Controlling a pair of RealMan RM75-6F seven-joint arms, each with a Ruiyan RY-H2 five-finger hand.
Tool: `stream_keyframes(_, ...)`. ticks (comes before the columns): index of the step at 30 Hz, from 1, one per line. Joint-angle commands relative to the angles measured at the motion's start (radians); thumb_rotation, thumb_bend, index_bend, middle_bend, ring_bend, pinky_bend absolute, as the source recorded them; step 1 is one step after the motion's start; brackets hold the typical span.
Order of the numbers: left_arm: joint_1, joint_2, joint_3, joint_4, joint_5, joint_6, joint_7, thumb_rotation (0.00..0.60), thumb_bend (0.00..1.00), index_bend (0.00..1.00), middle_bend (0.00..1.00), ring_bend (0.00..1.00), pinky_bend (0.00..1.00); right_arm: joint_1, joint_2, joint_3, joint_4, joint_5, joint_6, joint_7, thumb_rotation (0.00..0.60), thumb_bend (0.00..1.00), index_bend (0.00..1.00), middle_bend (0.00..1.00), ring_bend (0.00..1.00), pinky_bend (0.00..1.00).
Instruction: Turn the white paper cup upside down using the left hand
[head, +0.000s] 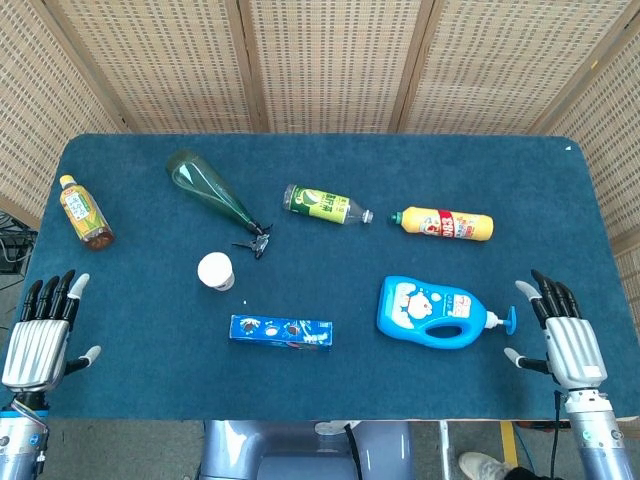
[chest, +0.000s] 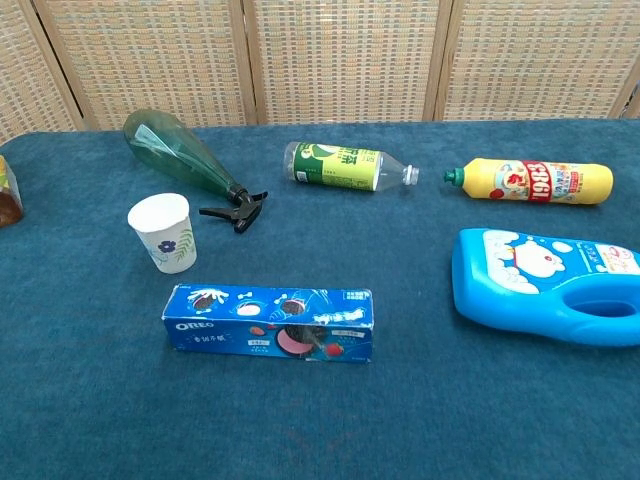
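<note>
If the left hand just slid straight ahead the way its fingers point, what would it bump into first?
Probably the tea bottle. The left hand sits open at the table's near left corner, fingers pointing up the table along its left side, where that bottle lies. The white paper cup stands well off to the right of that line.

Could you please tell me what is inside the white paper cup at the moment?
The white paper cup stands upright, mouth up. Its opening looks white, with nothing visible inside; the very bottom isn't clearly shown.

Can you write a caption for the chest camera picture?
White paper cup upright beside the lying green spray bottle and Oreo box.
</note>
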Motion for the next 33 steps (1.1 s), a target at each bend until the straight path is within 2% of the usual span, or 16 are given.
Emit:
stream_keyframes(1, -0.009, -0.003, -0.003, -0.004, -0.011, -0.016, 0.005, 0.6, 0.15, 0.0, 0.0, 0.0, 0.0, -0.001, 0.003, 0.001, -0.001, 0.005, -0.001, 0.004, 0.6, 0.09, 0.0, 0.0, 0.0, 0.0)
stream_keyframes(6, -0.044, 0.004, -0.015, -0.031, -0.042, -0.077, 0.022, 0.6, 0.15, 0.0, 0.0, 0.0, 0.0, -0.001, 0.008, 0.003, -0.007, 0.009, -0.004, 0.018, 0.6, 0.09, 0.0, 0.0, 0.0, 0.0)
stream_keyframes(12, -0.138, 0.042, -0.09, -0.101, -0.121, -0.179, 0.087, 0.6, 0.15, 0.03, 0.0, 0.0, 0.0, 0.001, 0.007, 0.002, -0.007, 0.004, -0.007, 0.019, 0.6, 0.09, 0.0, 0.0, 0.0, 0.0)
stream_keyframes(17, -0.265, 0.062, -0.185, -0.144, -0.3, -0.33, 0.126, 0.6, 0.15, 0.1, 0.0, 0.0, 0.0, 0.002, 0.01, 0.004, -0.005, 0.013, -0.014, 0.033, 0.6, 0.09, 0.0, 0.0, 0.0, 0.0)
stream_keyframes(18, -0.313, 0.046, -0.215, -0.132, -0.355, -0.377, 0.139, 0.6, 0.15, 0.12, 0.0, 0.0, 0.0, 0.0, 0.012, 0.006, -0.006, 0.018, -0.014, 0.043, 0.6, 0.09, 0.0, 0.0, 0.0, 0.0)
stream_keyframes(20, -0.376, 0.022, -0.242, -0.111, -0.46, -0.432, 0.177, 0.6, 0.15, 0.15, 0.0, 0.0, 0.0, 0.001, 0.014, 0.008, -0.003, 0.019, -0.015, 0.053, 0.6, 0.09, 0.0, 0.0, 0.0, 0.0)
stream_keyframes(24, -0.472, -0.018, -0.255, -0.073, -0.623, -0.479, 0.255, 0.6, 0.16, 0.17, 0.0, 0.0, 0.0, 0.002, 0.017, 0.008, -0.001, 0.021, -0.02, 0.066, 0.6, 0.09, 0.0, 0.0, 0.0, 0.0)
stream_keyframes(33, -0.665, -0.151, -0.229, 0.074, -0.888, -0.505, 0.419, 0.6, 0.16, 0.15, 0.0, 0.0, 0.0, 0.006, 0.016, 0.004, 0.007, 0.019, -0.033, 0.088, 0.6, 0.09, 0.0, 0.0, 0.0, 0.0)
